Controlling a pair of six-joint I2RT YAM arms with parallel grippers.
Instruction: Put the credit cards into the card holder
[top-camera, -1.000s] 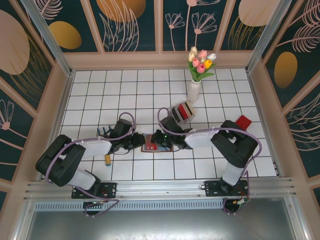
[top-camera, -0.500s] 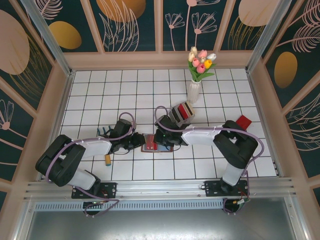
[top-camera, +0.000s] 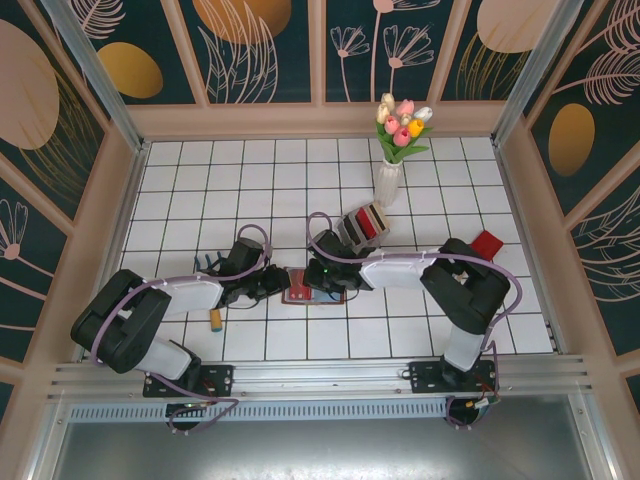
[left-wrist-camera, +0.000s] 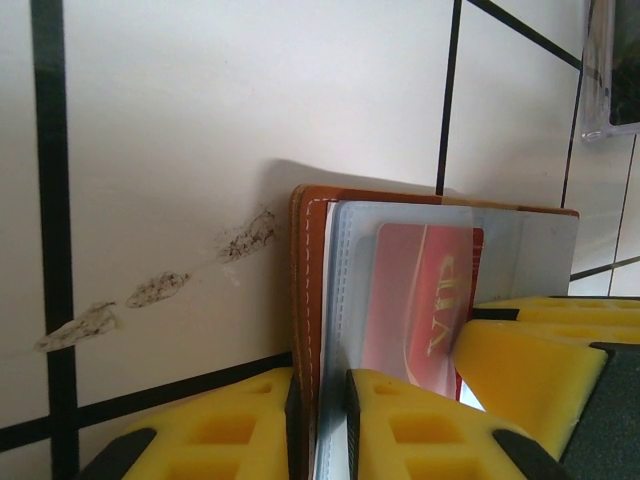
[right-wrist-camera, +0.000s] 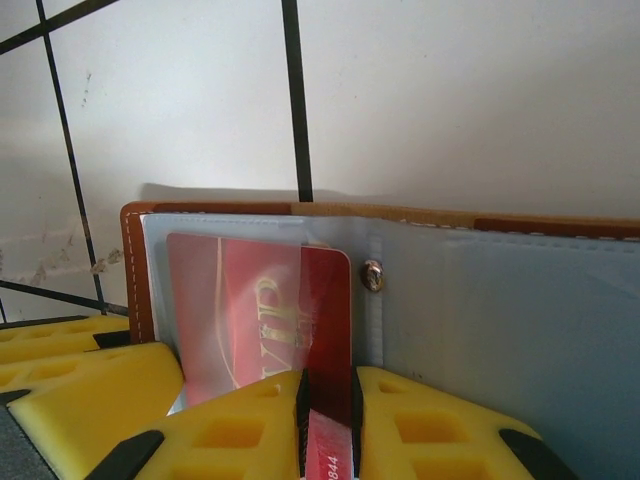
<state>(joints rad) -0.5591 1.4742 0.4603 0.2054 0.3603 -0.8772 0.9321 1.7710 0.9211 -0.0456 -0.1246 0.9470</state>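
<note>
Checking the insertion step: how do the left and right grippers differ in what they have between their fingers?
The left gripper clamps the card holder by its brown stitched edge and clear sleeves; the right gripper has the red card, partly in a pocket, between its fingers, and I cannot tell how firmly. The left gripper sits at the holder's outer edge; the right gripper nearer its snap. Both have yellow fingers, narrowly parted.

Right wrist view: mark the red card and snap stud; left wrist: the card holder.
red card (right-wrist-camera: 325, 305), right wrist view, uncovered right strip
snap stud (right-wrist-camera: 372, 275), right wrist view, metal head
card holder (left-wrist-camera: 303, 300), left wrist view, stitched leather edge
</note>
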